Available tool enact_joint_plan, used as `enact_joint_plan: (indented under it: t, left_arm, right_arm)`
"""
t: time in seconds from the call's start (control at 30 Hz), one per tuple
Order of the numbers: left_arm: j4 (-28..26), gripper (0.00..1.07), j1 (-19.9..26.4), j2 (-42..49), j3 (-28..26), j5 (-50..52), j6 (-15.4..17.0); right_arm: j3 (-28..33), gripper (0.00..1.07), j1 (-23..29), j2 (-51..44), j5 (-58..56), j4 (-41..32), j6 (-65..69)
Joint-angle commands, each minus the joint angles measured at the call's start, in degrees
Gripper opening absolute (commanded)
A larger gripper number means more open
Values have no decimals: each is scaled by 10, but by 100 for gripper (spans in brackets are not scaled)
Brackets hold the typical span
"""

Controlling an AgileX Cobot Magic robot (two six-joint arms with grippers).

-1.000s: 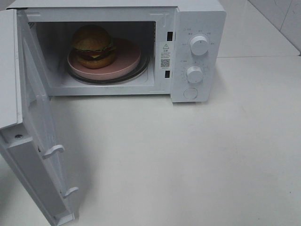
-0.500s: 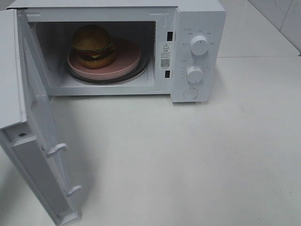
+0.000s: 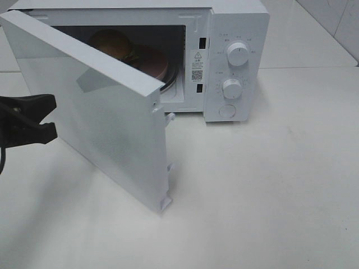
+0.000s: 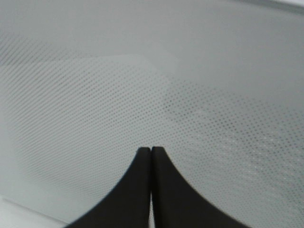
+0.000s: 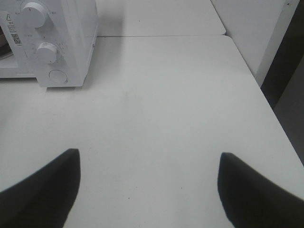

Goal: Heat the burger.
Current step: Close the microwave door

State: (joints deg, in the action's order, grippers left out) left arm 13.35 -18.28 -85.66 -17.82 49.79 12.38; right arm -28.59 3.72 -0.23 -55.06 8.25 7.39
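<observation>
The step now is to shut the door of the microwave. The door stands about half way shut. My left fingers are pressed together and hold nothing. Their tips point right at the flat, dotted outside of the door. They look like they touch it, but I cannot be sure.

To do this well, I think I should push slow and straight with the shut tips. I should push near the free edge of the door, far from the hinge, so it swings easy. If I push too hard, the whole microwave could slide on the desk. I should stop when the door sits flat against the front.

The burger is past the door from my left fingers, inside the microwave. It sits on the pink plate. I only see its top over the door edge.

The left arm comes in low and level from the side.

My right fingers are spread wide and hold nothing. They hang over bare desk. The two knobs are ahead of them and off to one side, well apart.
</observation>
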Motion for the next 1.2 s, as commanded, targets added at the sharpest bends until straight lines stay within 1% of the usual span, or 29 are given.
enact_joint_plan:
  t: [0.03, 0.07, 0.13, 0.17, 0.2, 0.23, 0.27, 0.3, 0.33, 0.4, 0.43, 0.5, 0.53, 0.57, 0.63, 0.67, 0.7, 0.73, 0.77, 0.83, 0.87, 0.9, 0.93, 0.97, 1.03, 1.07, 1.1, 1.17, 1.2]
  left_arm:
    - [-42, 0, -31, -14, -31, 4, -22]
    - [-42, 0, -31, -14, -31, 4, -22]
    - [-92, 0, -66, -40, -62, 4, -45]
    - [-92, 0, -66, -40, -62, 4, -45]
    - [-107, 0, -75, -47, -70, 4, -49]
    - [-138, 0, -89, -63, -85, 3, -50]
    - [-138, 0, -89, -63, -85, 3, -50]
    - [-159, 0, -103, -78, -99, 3, -50]
    - [-159, 0, -103, -78, -99, 3, -50]
    - [-189, 0, -123, -100, -120, 3, -50]
    - [-189, 0, -123, -100, -120, 3, -50]
    - [-212, 0, -142, -121, -144, 3, -54]
    - [-212, 0, -142, -121, -144, 3, -54]
    - [-227, 0, -156, -133, -159, 4, -65]
    - [-238, 0, -163, -140, -168, 5, -71]
    - [-258, 0, -174, -152, -185, 4, -84]
    - [-258, 0, -174, -152, -185, 4, -84]
    - [-277, 0, -185, -166, -205, 4, -96]
    - [-277, 0, -185, -166, -205, 4, -96]
    - [-293, 0, -198, -186, -234, 4, -110]
    - [-293, 0, -198, -186, -234, 4, -110]
    - [-297, 0, -202, -191, -245, 4, -112]
    - [-300, 0, -205, -203, -265, 3, -112]
    - [-300, 0, -205, -203, -265, 3, -112]
    - [-304, 0, -208, -222, -294, 1, -112]
    - [-304, 0, -208, -222, -294, 1, -112]
    - [-308, 0, -208, -233, -315, -8, -112]
    - [-311, 0, -208, -237, -323, -14, -112]
    - [-324, 0, -208, -246, -343, -28, -112]
  right_arm:
    - [1, 75, -2, -14, -1, 2, -1]
    - [1, 75, -2, -14, -1, 2, -1]
    - [1, 75, -2, -14, -1, 2, -1]
    - [1, 75, -2, -14, -1, 2, -1]
    - [1, 75, -2, -14, -1, 2, -1]
    - [1, 75, -2, -14, -1, 2, -1]
    - [1, 75, -2, -14, -1, 2, -1]
    - [1, 75, -2, -14, -1, 2, -1]
    - [1, 75, -2, -14, -1, 2, -1]
    - [1, 75, -2, -14, -1, 2, -1]
    - [1, 75, -2, -14, -1, 2, -1]
    - [1, 75, -2, -14, -1, 2, -1]
    - [1, 75, -2, -14, -1, 2, -1]
    - [1, 75, -2, -14, -1, 2, -1]
    - [1, 75, -2, -14, -1, 2, -1]
    - [1, 75, -2, -14, -1, 2, -1]
    - [1, 75, -2, -14, -1, 2, -1]
    - [1, 75, -2, -14, -1, 2, -1]
    - [1, 75, -2, -14, -1, 2, -1]
    - [1, 75, -2, -14, -1, 2, -1]
    - [1, 75, -2, -14, -1, 2, -1]
    - [1, 75, -2, -14, -1, 2, -1]
    - [1, 75, -2, -14, -1, 2, -1]
    - [1, 75, -2, -14, -1, 2, -1]
    - [1, 75, -2, -14, -1, 2, -1]
    - [1, 75, -2, -14, -1, 2, -1]
    - [1, 75, -2, -14, -1, 2, -1]
    - [1, 75, -2, -14, -1, 2, -1]
    - [1, 75, -2, -14, -1, 2, -1]
